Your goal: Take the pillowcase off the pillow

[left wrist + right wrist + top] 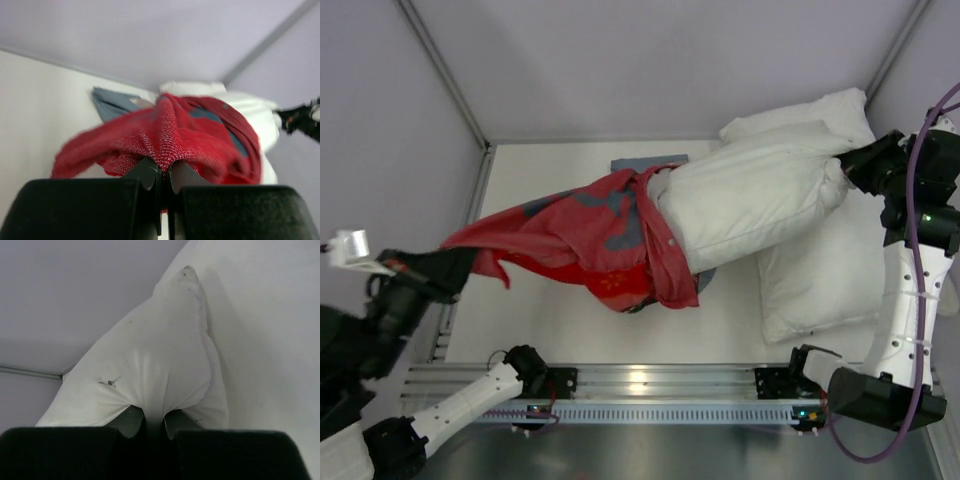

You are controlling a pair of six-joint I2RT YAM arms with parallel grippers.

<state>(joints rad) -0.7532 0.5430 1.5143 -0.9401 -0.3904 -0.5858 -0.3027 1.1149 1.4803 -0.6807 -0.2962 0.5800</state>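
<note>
The red pillowcase (585, 235) with grey-blue print is stretched leftward, still bunched over the left end of the white pillow (750, 195), most of which is bare. My left gripper (460, 268) at the far left is shut on the pillowcase's closed end; in the left wrist view the red fabric (170, 135) is pinched between its fingers (165, 175). My right gripper (850, 160) at the right is shut on the pillow's right end; in the right wrist view white pillow fabric (150, 370) with dark specks is pinched between its fingers (154, 422).
A second smoother white pillow (820, 270) lies under and beside the held one at the right. A plain grey-blue cloth (645, 163) lies on the table behind the pillowcase. Booth walls stand close at the left, back and right. A metal rail (640, 385) runs along the near edge.
</note>
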